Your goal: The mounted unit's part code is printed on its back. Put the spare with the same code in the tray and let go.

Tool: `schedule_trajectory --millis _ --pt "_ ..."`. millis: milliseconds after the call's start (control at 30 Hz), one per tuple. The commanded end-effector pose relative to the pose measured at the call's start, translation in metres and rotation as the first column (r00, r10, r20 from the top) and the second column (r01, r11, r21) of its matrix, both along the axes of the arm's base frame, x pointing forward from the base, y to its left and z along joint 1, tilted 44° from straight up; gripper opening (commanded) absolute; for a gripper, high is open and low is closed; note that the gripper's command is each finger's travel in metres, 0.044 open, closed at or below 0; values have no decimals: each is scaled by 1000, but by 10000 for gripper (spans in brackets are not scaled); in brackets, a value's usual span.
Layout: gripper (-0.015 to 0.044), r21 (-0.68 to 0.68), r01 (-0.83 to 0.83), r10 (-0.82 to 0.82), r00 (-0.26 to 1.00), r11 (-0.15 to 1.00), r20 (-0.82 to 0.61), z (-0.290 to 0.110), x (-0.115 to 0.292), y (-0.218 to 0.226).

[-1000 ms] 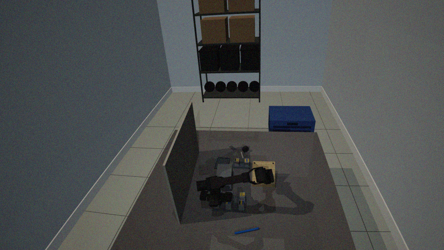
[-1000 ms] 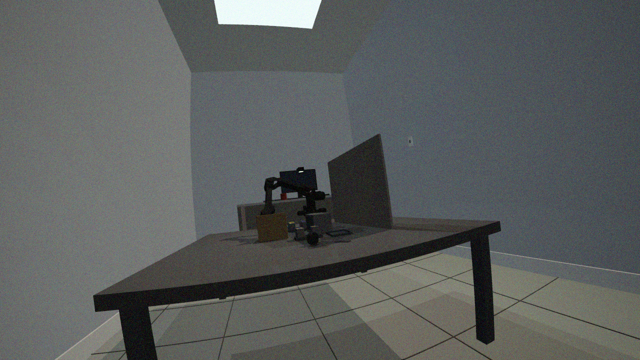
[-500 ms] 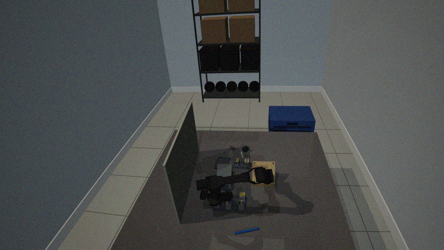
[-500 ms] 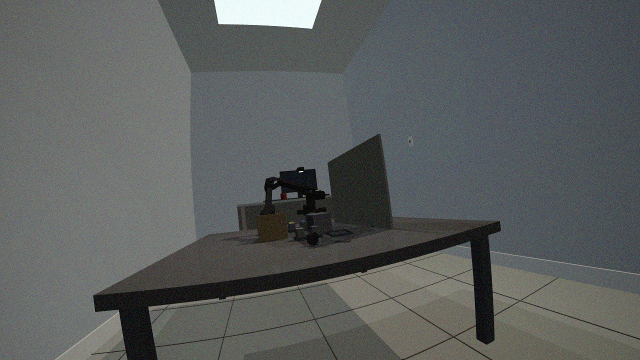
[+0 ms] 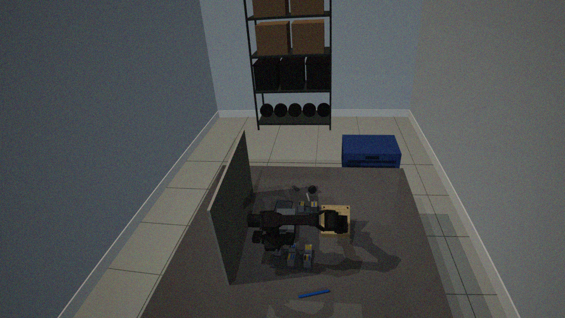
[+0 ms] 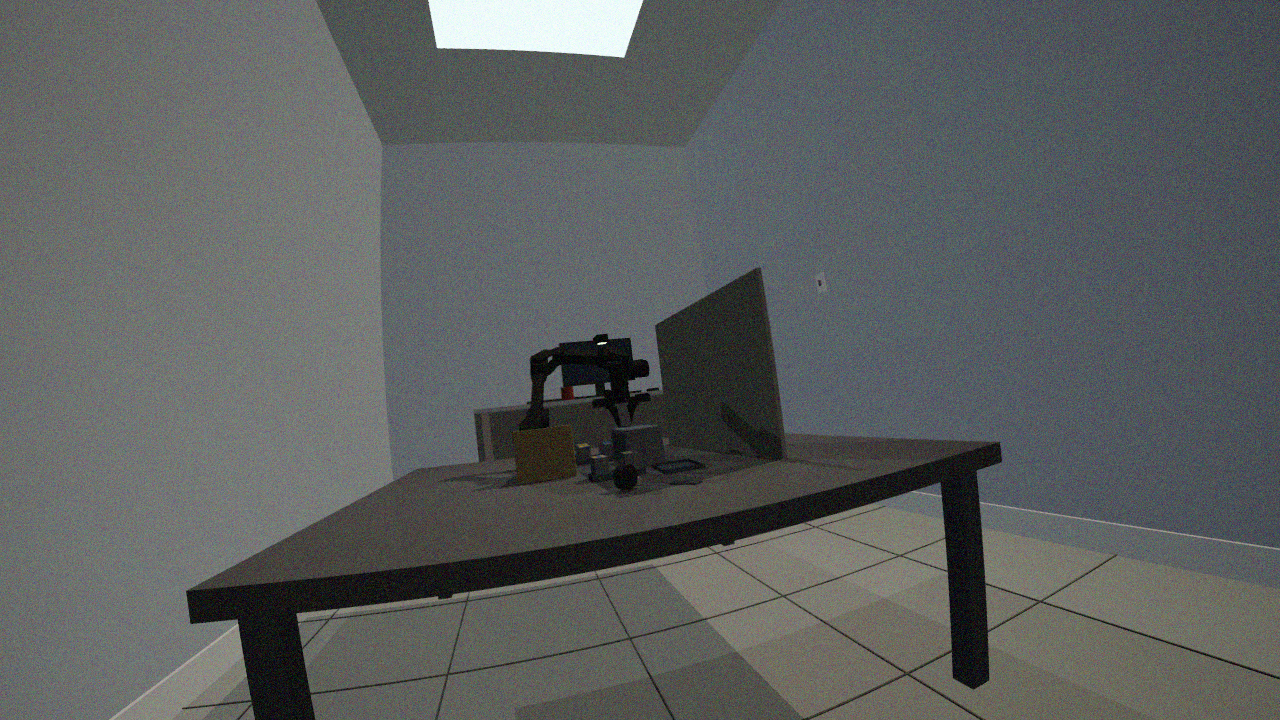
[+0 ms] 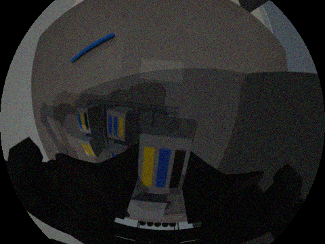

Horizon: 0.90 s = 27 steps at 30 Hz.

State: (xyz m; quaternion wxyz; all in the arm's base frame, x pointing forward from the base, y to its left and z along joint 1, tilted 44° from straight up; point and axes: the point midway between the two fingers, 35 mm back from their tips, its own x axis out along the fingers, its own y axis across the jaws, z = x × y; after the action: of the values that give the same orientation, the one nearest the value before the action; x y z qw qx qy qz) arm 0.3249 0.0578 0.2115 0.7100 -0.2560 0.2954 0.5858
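Observation:
My gripper (image 7: 162, 146) (image 5: 269, 238) (image 6: 622, 410) is shut on a spare (image 7: 156, 167) with a yellow and a blue stripe, and holds it above the table. Several more striped spares (image 7: 116, 126) (image 7: 82, 120) lie below it on the left; in the top view they are the spares (image 5: 307, 256) (image 5: 292, 256) at the near side. Two other spares (image 5: 302, 205) (image 5: 314, 204) stand at the far side. The small tray (image 5: 283, 205) (image 6: 677, 465) lies flat beyond the arm, near the upright panel. A grey block (image 6: 637, 438), which looks like the mounted unit, stands under the arm.
A tall grey panel (image 5: 233, 205) (image 6: 716, 367) stands upright along the table's left side. The arm's base sits on a yellow plate (image 5: 335, 208) (image 6: 543, 454). A blue pen (image 5: 314, 293) (image 7: 92, 47) lies near the front. A black ball (image 5: 312, 189) (image 6: 624, 479) lies at the far side.

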Motion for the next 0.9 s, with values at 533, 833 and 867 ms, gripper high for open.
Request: schedule_trajectory --millis 533,833,867 --pt "0 -8 -2 2 1000 1000 -1 18 4 -36" --pt "0 -36 15 -15 1000 999 -11 -20 28 -88" --pt "0 -38 18 -18 1000 999 -13 -24 29 -94"
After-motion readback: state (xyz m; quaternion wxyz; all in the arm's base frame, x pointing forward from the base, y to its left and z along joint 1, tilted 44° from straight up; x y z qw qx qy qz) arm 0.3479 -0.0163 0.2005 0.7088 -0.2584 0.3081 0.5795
